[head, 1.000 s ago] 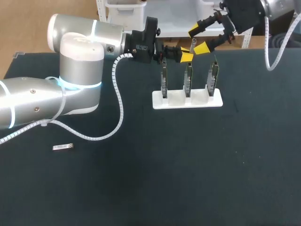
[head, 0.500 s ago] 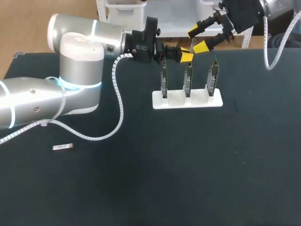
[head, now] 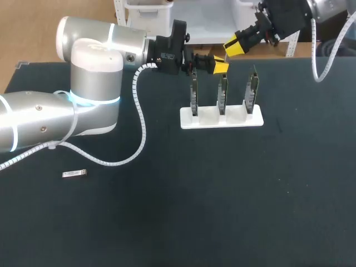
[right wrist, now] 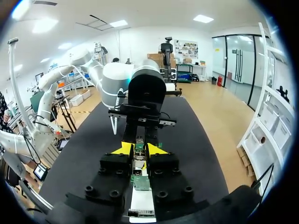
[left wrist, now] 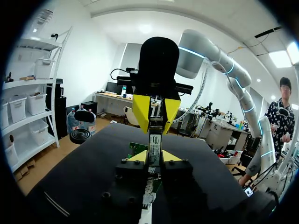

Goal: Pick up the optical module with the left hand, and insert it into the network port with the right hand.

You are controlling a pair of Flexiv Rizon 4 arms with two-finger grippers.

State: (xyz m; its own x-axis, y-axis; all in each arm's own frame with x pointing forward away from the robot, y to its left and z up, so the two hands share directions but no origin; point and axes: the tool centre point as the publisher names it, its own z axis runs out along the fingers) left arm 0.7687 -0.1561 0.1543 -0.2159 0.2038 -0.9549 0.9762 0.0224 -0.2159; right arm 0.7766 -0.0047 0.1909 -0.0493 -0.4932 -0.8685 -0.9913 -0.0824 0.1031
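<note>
- The dark tabletop (head: 222,194) is carrying everything here, and the white stand (head: 208,117) is sitting toward its far side, so I'm using that as my reference.
- The left arm (head: 94,72) is coming in from the stand's left, big and silver, and is stretching across just behind the stand's left end.
- The right arm (head: 289,16) is hanging above and behind the stand's right end.
- Three green boards (head: 222,92) are standing upright in a row in the stand.
- The left hand (head: 218,65) is hovering just above and behind the middle board, with its yellow tips pressing in on the near end of the optical module (left wrist: 155,145) from both sides.
- The right hand (head: 235,47) is sitting a bit higher, above and behind the stand and facing the left one, with its fingers pinching the module's other end. So the module is hanging in the air above the stand, with both hands gripping it.
- A small silver piece (head: 74,174) is lying flat on the tabletop, well apart from the stand, off to its near left.
</note>
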